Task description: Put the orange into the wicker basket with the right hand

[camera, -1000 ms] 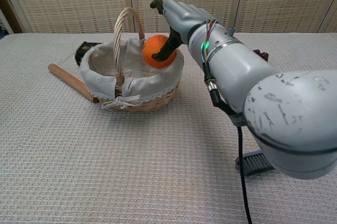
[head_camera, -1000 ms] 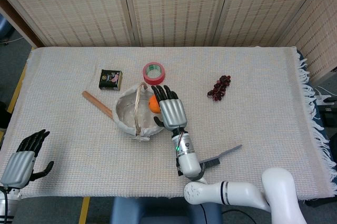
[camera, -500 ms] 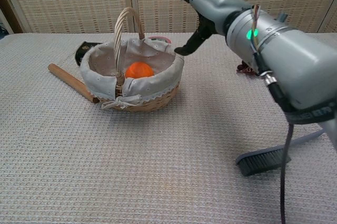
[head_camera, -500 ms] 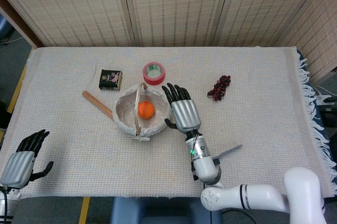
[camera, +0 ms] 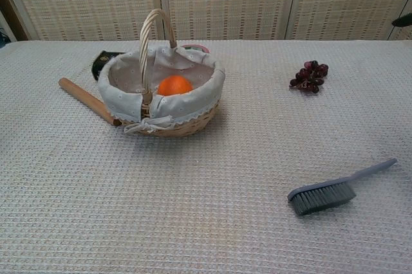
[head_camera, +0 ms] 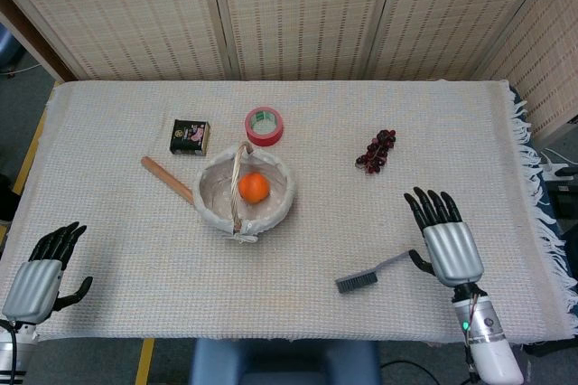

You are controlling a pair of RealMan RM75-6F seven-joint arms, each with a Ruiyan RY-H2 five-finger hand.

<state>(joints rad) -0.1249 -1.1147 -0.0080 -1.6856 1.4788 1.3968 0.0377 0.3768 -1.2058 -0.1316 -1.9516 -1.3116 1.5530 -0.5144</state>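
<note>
The orange [head_camera: 254, 187] [camera: 174, 85] lies inside the wicker basket [head_camera: 274, 208] [camera: 193, 119], on its white cloth lining, beside the upright handle. My right hand [head_camera: 444, 239] hovers over the table's front right, far from the basket, fingers spread and holding nothing; only a dark fingertip [camera: 403, 20] shows at the chest view's right edge. My left hand [head_camera: 41, 269] hangs at the front left corner, fingers apart and empty, unseen in the chest view.
A wooden stick [head_camera: 166, 179] lies left of the basket. A red tape roll [head_camera: 264, 126] and a dark small box [head_camera: 190, 136] sit behind it. Grapes [head_camera: 377, 151] lie right of centre. A grey brush [head_camera: 372, 273] rests near my right hand.
The orange left my right hand and dropped into the basket. The right hand then drew back from the basket to the front right of the table. The left hand stayed put.
</note>
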